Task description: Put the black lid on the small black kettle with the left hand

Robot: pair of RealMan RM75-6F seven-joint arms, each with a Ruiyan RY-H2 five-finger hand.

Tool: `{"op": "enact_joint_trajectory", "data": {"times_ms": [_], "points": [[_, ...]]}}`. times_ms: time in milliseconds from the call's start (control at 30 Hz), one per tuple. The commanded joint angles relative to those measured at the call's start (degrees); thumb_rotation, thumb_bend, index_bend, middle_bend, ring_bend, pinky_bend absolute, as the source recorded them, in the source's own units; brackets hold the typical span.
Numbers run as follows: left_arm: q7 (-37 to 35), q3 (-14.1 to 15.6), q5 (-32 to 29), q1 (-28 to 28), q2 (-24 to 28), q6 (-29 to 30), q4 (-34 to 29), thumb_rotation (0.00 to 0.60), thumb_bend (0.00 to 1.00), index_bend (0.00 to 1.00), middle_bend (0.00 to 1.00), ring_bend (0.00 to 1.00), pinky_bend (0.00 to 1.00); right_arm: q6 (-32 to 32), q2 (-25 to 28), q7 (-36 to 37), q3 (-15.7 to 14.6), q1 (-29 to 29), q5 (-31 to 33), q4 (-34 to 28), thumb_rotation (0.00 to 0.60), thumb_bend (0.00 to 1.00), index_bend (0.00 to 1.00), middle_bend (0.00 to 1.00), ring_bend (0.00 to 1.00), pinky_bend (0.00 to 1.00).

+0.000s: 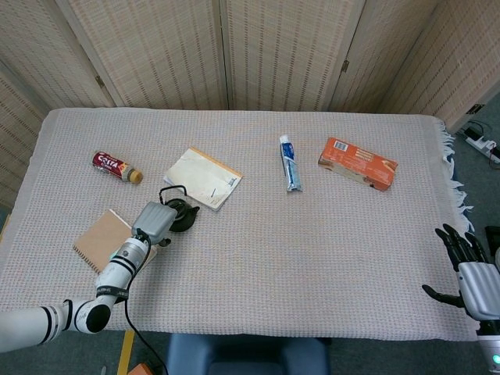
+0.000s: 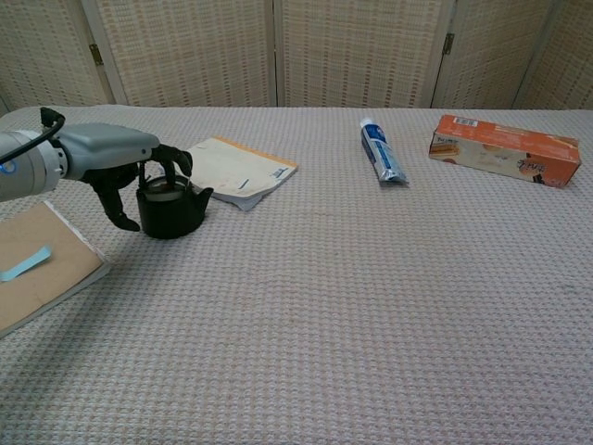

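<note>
Kettle (image 2: 171, 210) sits left of the table's centre, just beside a pale booklet (image 1: 203, 177), its lid (image 2: 164, 187) on top under the raised handle. Your left hand (image 2: 116, 167) is over its lid, fingers spread, holding nothing. Your right hand (image 1: 469, 273) hangs off the table's right corner with its fingers apart. Further left, the red bottle (image 1: 116, 166) reads something like "Cola"; writing on the toothpaste (image 1: 290, 163) and orange box (image 1: 358, 163) is too small to read.
</note>
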Motion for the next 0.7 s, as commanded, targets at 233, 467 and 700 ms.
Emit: {"op": "enact_joint_trajectory", "data": {"times_ms": [233,467,700], "points": [[-0.11,0.27,0.87,0.72,0.83,1.06,-2.04,0.6,0.16,0.18,0.26,0.78,0.78,-0.03,0.12,-0.19,0.01,0.0,0.07,-0.18,0.6,0.0,0.04,0.05,0.12,0.02],[0.72,0.89,1.62,1.4,1.83,2.22,-3.95,0.6,0.16,0.18,0.27,0.78,0.78,-0.17,0.09,-0.17,0.01,0.11,-0.02,-0.15,0.6,0.0,0.04,0.05,0.12,0.02],[1.03,1.34,2.21,2.32,2.66,3.35,-5.17,0.6,0.16,0.18,0.27,0.78,0.78,-0.13,0.17,-0.25,-0.01,0.1,-0.08,-0.25,0.6,0.0,0.04,0.05,0.12,0.02]]}}
